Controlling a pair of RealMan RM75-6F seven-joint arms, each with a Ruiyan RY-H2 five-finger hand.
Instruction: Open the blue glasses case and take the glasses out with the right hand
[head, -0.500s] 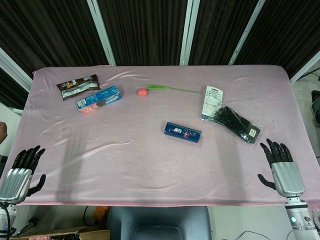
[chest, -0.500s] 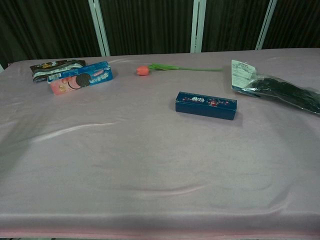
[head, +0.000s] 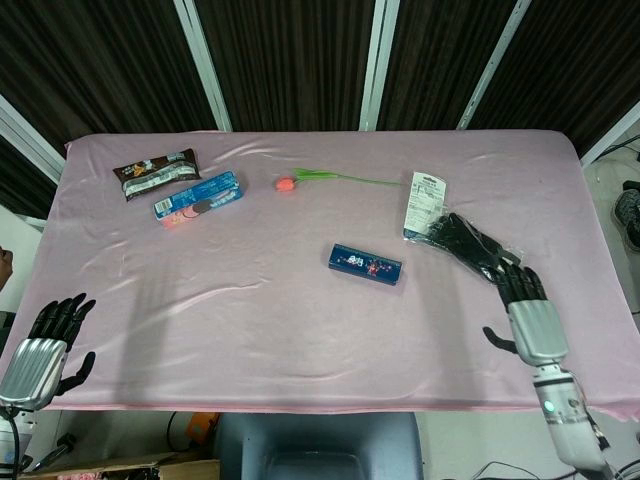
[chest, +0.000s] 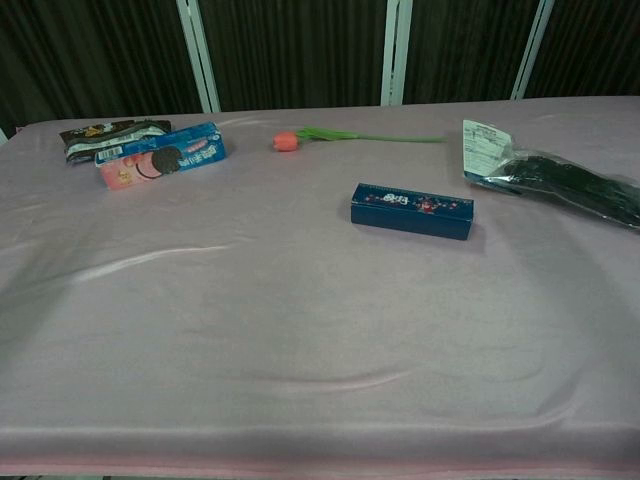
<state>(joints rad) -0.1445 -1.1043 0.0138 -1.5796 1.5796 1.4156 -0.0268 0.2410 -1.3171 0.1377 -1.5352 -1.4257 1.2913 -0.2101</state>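
Observation:
The blue glasses case (head: 365, 264) (chest: 411, 210) lies closed, flat on the pink cloth a little right of the table's middle. No glasses show. My right hand (head: 527, 315) hovers over the front right part of the table, well to the right of the case, fingers spread and holding nothing. At the front left corner my left hand (head: 45, 346) stays off the table's edge, fingers apart and empty. Neither hand appears in the chest view.
A black packet with a white label (head: 463, 238) (chest: 556, 172) lies just beyond my right hand. An artificial tulip (head: 325, 179) (chest: 340, 136) lies behind the case. A blue biscuit box (head: 198, 198) (chest: 160, 156) and a brown snack bag (head: 155, 171) sit at the back left.
My right hand has moved left and forward over the table, closer to the black packet. The left hand has barely shifted. The case has not moved.

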